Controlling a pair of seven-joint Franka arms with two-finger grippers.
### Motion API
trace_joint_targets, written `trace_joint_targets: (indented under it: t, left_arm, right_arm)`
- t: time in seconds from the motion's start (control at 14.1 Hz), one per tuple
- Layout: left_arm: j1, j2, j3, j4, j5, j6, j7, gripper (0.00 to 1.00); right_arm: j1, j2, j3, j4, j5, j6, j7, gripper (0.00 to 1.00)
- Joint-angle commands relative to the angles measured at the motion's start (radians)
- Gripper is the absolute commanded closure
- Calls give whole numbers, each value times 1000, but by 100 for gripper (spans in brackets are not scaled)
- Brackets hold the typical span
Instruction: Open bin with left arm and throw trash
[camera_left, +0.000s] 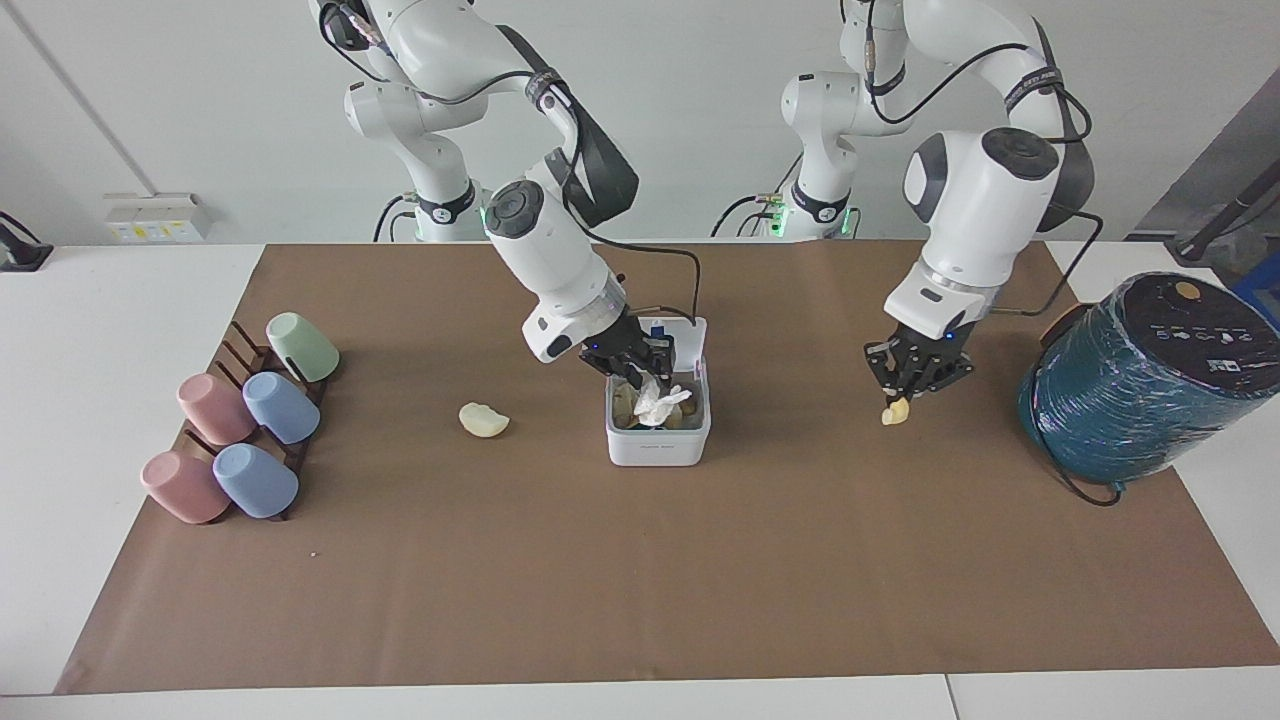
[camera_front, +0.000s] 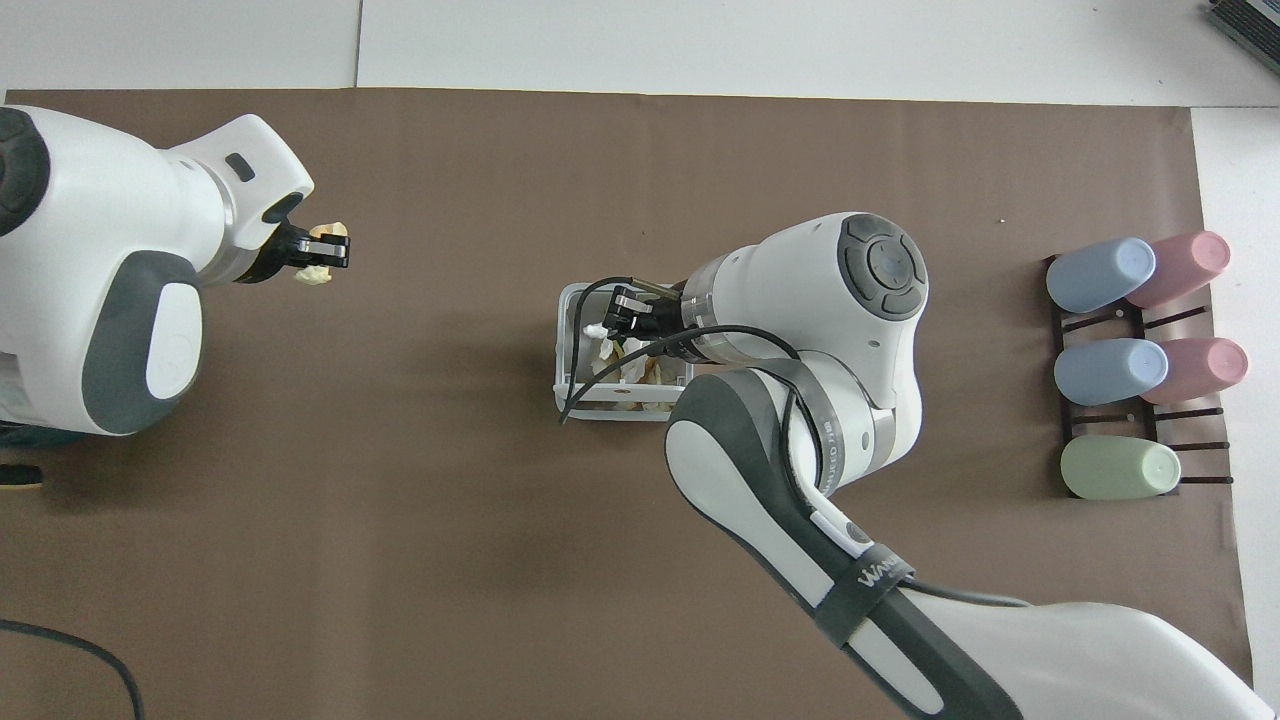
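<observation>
The bin (camera_left: 657, 432), lid up, sits mid-desk. The right tool (camera_left: 643, 372) hangs over it, fingers spread, white tissue (camera_left: 660, 402) dropping in. The left tool (camera_left: 912, 382) pinches a yellow peel (camera_left: 894, 412) above the desk; it should travel over the bin before releasing.

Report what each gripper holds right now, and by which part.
The left gripper, up over the mat, pinches a pale yellow peel by its upper end. The right gripper, over the open bin, touches the white tissue; whether it grips it cannot be told.
</observation>
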Motion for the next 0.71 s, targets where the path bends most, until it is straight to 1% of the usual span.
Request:
trace_joint_targets:
  t: [0.0, 0.07, 0.21, 0.36, 0.5, 0.57, 0.64]
  left_arm:
    - [-68, 33, 11, 26, -14, 34, -86, 100]
    - [-94, 33, 11, 23, -47, 55, -87, 100]
    - [-155, 39, 11, 15, -58, 77, -90, 100]
    - [-207, 56, 11, 15, -58, 103, -138, 100]
    - [-270, 77, 11, 15, -60, 121, -176, 100]
    - [-301, 88, 11, 14, -58, 129, -196, 100]
    - [-325, 103, 11, 15, -58, 162, -219, 100]
  right_arm:
    - [-4, -13, 1, -8, 9, 9, 4, 0]
    - [-13, -21, 0, -7, 3, 5, -1, 0]
    - [-31, -58, -8, -4, -5, -8, -6, 0]
    - [-85, -82, -8, -5, -88, -35, -45, 0]
    - [-163, -88, -6, -14, -200, -75, -146, 0]
    - [-198, -96, -6, -31, -220, -84, -227, 0]
    - [-233, -107, -6, -63, -223, -84, -321, 0]
